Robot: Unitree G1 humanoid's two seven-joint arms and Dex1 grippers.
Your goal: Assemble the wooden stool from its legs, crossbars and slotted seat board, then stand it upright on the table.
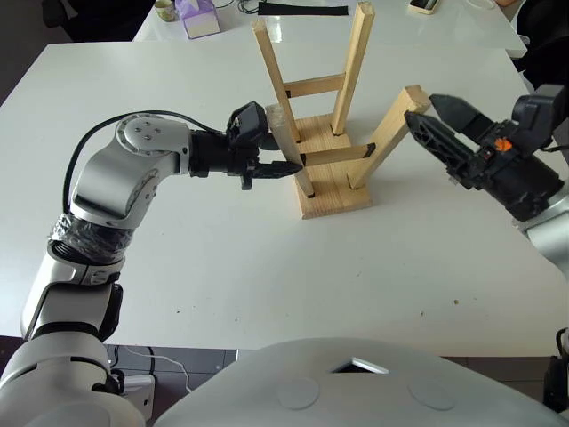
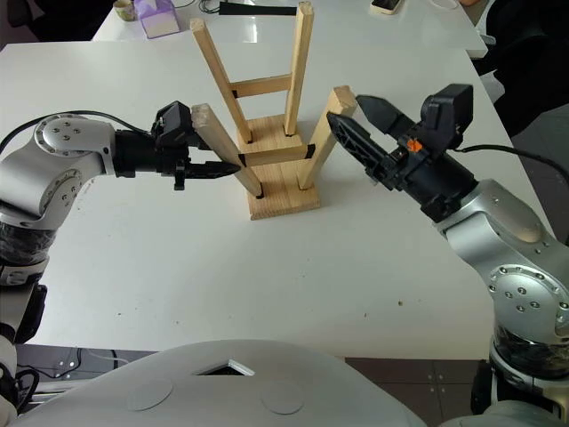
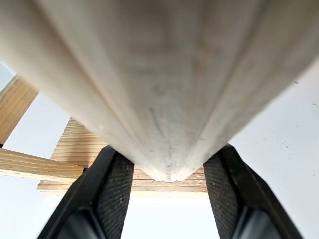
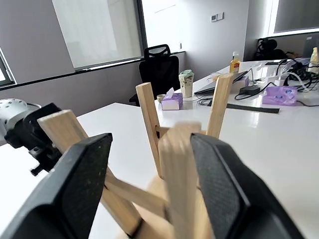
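Left gripper (image 1: pixel 292 167) is clamped on the near-left leg (image 1: pixel 284 129) about halfway up; the wrist view shows the leg wedged between both ribbed pads (image 3: pixel 115 191). Right gripper (image 1: pixel 421 105) has its fingers (image 4: pixel 82 184) spread, one on each side of the top of the near-right leg (image 1: pixel 387 142), with a clear gap on the left side only and no contact.

The stool (image 1: pixel 324 133) sits upside down mid-table: seat board (image 1: pixel 333 200) flat on the white table (image 1: pixel 267 294), four legs pointing up. Near legs splay outward, joined by a crossbar (image 1: pixel 333 157) with dark ends. Back-left leg (image 1: pixel 269 58) and back-right leg (image 1: pixel 354 62) stand just as tall and are joined by a higher crossbar (image 1: pixel 316 86). The near crossbar lies right past the left fingertips.

On the second table (image 1: pixel 400 31) behind are a tissue box (image 1: pixel 197 16), a cup (image 1: pixel 164 9) and a black strip (image 1: pixel 302 10), all well apart from the stool. An office chair (image 4: pixel 162 64) stands farther back.
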